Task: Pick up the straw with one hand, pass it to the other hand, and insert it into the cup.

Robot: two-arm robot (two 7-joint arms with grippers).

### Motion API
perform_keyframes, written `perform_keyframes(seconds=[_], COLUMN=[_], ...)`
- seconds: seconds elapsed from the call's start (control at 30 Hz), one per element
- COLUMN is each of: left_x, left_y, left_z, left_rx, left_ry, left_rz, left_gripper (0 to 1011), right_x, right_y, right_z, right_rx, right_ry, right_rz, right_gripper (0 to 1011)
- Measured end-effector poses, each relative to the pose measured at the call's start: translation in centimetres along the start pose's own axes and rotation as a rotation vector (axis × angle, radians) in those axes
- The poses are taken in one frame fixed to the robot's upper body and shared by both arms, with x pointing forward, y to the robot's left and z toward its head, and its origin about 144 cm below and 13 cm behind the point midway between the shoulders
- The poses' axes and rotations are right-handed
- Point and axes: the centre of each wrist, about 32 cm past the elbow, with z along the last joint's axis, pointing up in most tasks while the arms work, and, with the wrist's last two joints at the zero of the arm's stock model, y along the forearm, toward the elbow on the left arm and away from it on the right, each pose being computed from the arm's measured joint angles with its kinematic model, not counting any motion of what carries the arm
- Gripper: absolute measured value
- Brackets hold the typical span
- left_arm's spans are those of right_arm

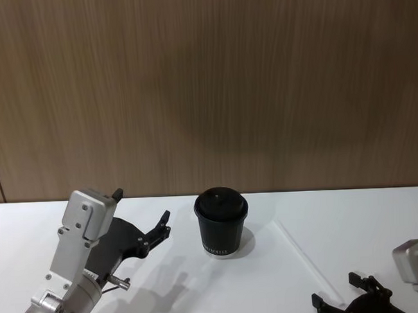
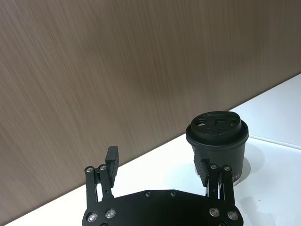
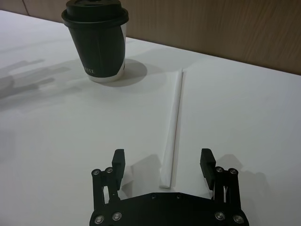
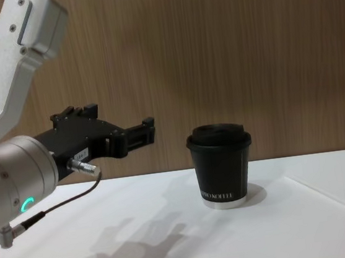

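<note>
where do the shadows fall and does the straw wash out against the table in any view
Head view: the straw is a faint pale line on the white table, and the left claw throws a soft grey shadow onto the table. Right wrist view: the straw stands out clearly, and the cup casts a shadow toward it. Chest view: the straw barely shows.

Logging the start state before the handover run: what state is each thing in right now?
Thin white straw: lying flat on the white table, ungrasped.
Black paper cup with domed lid: upright, lid on, no straw inserted.
Left gripper: open, empty, raised beside the cup.
Right gripper: open, empty, lined up with the straw's near end.
</note>
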Motion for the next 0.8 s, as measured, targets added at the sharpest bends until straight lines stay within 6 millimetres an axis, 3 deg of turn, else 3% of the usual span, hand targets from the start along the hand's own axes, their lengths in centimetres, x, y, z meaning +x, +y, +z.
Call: perform_keyframes(seconds=[0.8], left_x=[0.0], left_y=[0.0], left_z=[0.0], left_rx=[0.0], left_ry=[0.0], left_rz=[0.0], left_gripper=[1003], right_x=[-0.25], right_y=[0.49], right_z=[0.44], right_rx=[-0.055], right_ry=[0.058], right_rz=[0.007], right_gripper=[1001])
